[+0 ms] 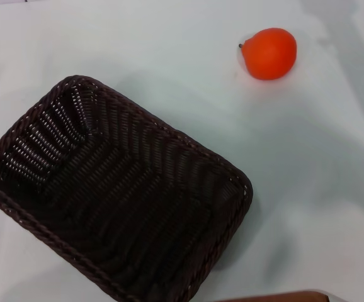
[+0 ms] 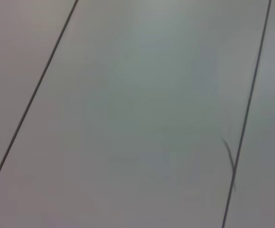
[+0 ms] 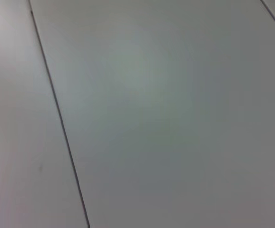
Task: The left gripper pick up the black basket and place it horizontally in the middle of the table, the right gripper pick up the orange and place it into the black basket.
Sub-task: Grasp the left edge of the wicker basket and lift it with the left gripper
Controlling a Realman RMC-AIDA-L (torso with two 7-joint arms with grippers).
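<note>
The black basket [image 1: 116, 192] is a large dark woven wicker basket. It lies empty and askew on the near left part of the pale table [image 1: 308, 189] in the head view. The orange [image 1: 269, 53] sits on the table at the far right, well apart from the basket, its small dark stem pointing left. Neither gripper shows in any view. Both wrist views show only a pale surface crossed by thin dark lines.
A brown strip [image 1: 276, 297] shows at the bottom edge of the head view, by the basket's near right corner. Bare table lies between the basket and the orange and along the right side.
</note>
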